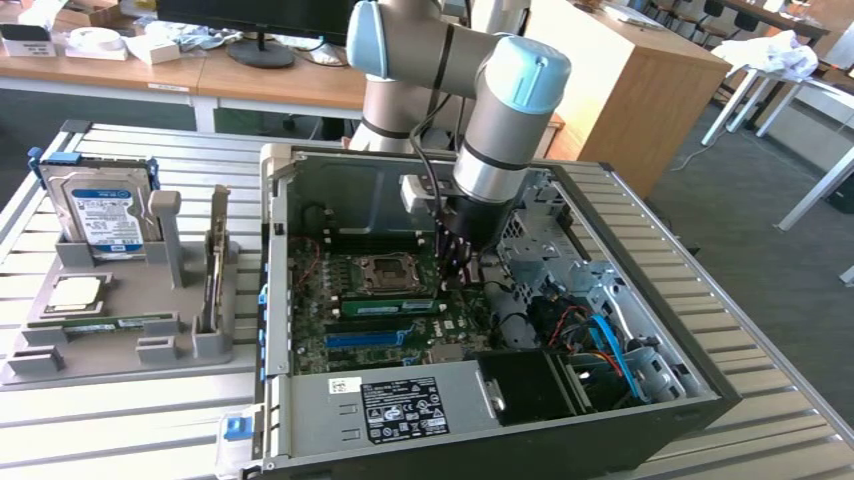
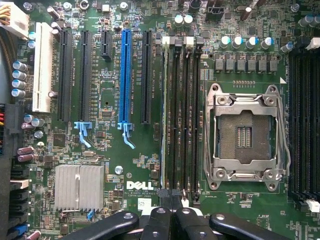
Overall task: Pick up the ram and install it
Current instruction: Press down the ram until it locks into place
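Exterior view: the claw (image 1: 461, 278), pinched shut with nothing visibly held, hangs over the motherboard (image 1: 314, 345). The ram (image 1: 387, 305) sits in a slot at its eight o'clock. Uneven pressing could leave it crooked.

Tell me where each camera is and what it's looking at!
Exterior view: it sits off the arm, up high, looking down at an open computer case on a metal table, with a tray beside it; the robot arm reaches down into the case.
Wrist view: it rides on the wrist, looking straight at the motherboard; the shut gripper pokes into the picture.
Shared: both see the motherboard, its empty processor socket and the gripper.
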`<state>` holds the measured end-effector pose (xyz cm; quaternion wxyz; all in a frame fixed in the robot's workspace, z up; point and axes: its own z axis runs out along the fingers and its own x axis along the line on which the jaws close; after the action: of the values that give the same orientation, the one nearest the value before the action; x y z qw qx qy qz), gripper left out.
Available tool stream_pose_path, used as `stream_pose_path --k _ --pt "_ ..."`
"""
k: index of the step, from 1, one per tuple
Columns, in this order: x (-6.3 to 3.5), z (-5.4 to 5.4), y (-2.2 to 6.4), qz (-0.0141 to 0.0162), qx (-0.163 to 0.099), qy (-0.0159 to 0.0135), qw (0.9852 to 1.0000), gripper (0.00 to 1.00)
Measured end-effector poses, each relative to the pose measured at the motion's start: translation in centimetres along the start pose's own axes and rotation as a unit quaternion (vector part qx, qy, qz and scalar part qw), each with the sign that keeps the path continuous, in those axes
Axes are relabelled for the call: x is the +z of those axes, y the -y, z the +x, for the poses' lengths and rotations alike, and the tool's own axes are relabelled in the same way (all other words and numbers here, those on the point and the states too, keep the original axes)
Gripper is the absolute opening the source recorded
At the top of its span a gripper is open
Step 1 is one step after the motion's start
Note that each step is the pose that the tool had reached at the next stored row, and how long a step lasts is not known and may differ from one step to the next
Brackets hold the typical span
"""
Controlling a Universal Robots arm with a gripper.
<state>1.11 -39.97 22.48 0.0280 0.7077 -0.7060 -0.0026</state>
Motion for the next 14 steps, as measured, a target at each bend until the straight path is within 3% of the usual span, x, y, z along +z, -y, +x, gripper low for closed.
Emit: stream_pose_path --k 14 --pt "0.21 0.00 0.01 0.0001 0.000 -0.0001 1.0000 0.10"
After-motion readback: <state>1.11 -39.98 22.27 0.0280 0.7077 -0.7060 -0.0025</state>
